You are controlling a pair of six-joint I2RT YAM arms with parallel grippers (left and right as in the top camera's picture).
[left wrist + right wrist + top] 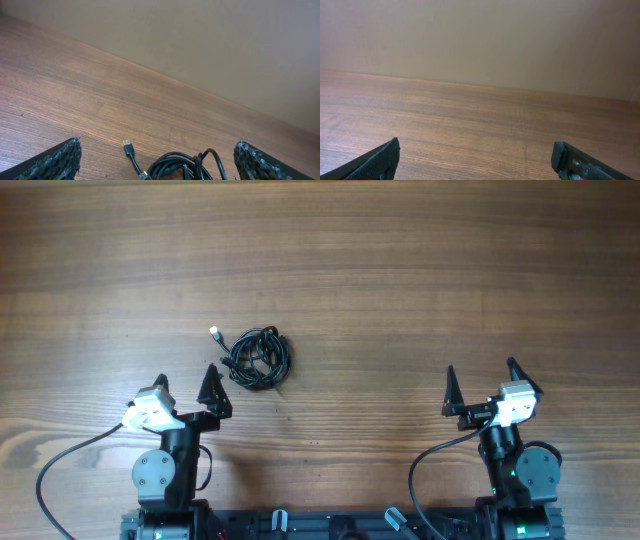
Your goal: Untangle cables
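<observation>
So we've got the left claw (pixel 187 375) wide, tangled thin black cables (pixel 258 358) just ahead, likely for grabbing; right claw (pixel 480 367) wide, empty.

Quantity: one tangle of cables (pixel 258 358) (strand count unclear, perhaps two or three), one whitish plug tip (pixel 214 332), two grippers, left gripper (pixel 187 374) and right gripper (pixel 480 367), one table (pixel 400 270).
</observation>
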